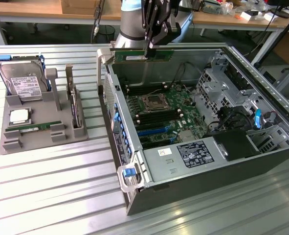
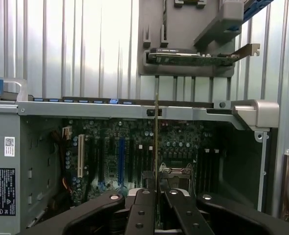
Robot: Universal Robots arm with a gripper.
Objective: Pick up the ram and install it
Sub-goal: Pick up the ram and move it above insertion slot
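We find the gripper (image 1: 149, 48) above the open computer case (image 1: 193, 166); its jaws are pinching the ram (image 1: 129, 57) from above, at the stick's upper long edge; the fingers (image 1: 153, 34) close on its two broad faces.

In the exterior view the ram's long axis lies level; it runs across the jaws, with one end projecting to the exterior view's left of them and a shorter length to the exterior view's right; the broad face with its label stands upright, and the lower long edge points down toward the case.

In the wrist view the gripper (image 2: 157, 196) holds the ram (image 2: 157, 137) edge-on; it appears as a thin line running straight out from between the jaws.

The motherboard (image 1: 159, 110) lies below the jaws, on the floor of the case; the ram hangs clear of it, near the case's far rim.

A grey fixture (image 1: 12, 144) sits well apart from the jaws, to the exterior view's left of them; it carries a hard drive (image 1: 22, 81) and a second green stick (image 1: 29, 128).
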